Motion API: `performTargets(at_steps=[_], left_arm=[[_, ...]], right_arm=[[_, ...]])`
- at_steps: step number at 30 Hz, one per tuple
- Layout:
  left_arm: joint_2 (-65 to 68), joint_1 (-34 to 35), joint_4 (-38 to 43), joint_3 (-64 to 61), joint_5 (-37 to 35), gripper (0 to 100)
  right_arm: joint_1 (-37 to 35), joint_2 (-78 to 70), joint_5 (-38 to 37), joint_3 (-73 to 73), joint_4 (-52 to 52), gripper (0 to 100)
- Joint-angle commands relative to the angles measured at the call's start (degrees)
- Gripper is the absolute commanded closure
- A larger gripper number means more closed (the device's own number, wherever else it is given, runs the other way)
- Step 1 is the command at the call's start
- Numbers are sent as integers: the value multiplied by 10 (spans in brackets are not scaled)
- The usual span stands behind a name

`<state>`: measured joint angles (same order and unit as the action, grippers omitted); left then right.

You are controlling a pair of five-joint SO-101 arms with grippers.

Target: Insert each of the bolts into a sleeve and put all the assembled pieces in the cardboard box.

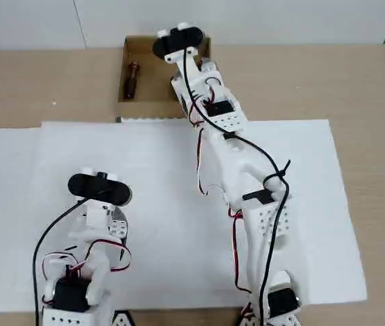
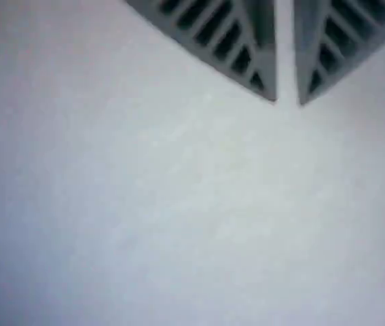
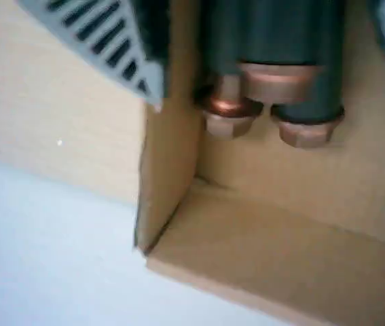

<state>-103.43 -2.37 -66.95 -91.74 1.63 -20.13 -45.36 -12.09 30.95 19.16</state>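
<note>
Nearly done, we judge: assembled pieces (image 3: 273,88) lie in the cardboard box (image 3: 246,238) under our spread right claw (image 3: 270,68), left claw (image 2: 287,102) closed.

Bolted sleeves (image 3: 273,81), one box (image 1: 138,41), two arms (image 1: 246,170)

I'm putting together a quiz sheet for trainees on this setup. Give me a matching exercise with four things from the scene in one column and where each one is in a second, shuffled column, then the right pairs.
Things
1. left gripper
2. right gripper
3. cardboard box
4. bolt with sleeve

Places
A. lying inside the cardboard box
B. over the white paper
C. over the cardboard box
D. on the wooden table, at the paper's far edge

Pairs: 1-B, 2-C, 3-D, 4-A
</note>
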Motion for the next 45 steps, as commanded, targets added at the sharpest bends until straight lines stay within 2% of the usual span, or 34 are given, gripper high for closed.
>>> performTargets(at_steps=[1, 9, 13, 21, 29, 45], left_arm=[[-4, 2, -1, 2, 4, 994], [-4, 2, -1, 2, 4, 994], [-4, 2, -1, 2, 4, 994], [-4, 2, -1, 2, 4, 994], [-4, 2, -1, 2, 4, 994], [-4, 2, -1, 2, 4, 994]], right_arm=[[0, 20, -5, 30, 4, 786], [0, 31, -5, 31, 6, 786], [-3, 75, -5, 31, 51, 791], [0, 150, -5, 31, 114, 998], [0, 251, -3, 31, 204, 984], [1, 479, -1, 30, 511, 996]])
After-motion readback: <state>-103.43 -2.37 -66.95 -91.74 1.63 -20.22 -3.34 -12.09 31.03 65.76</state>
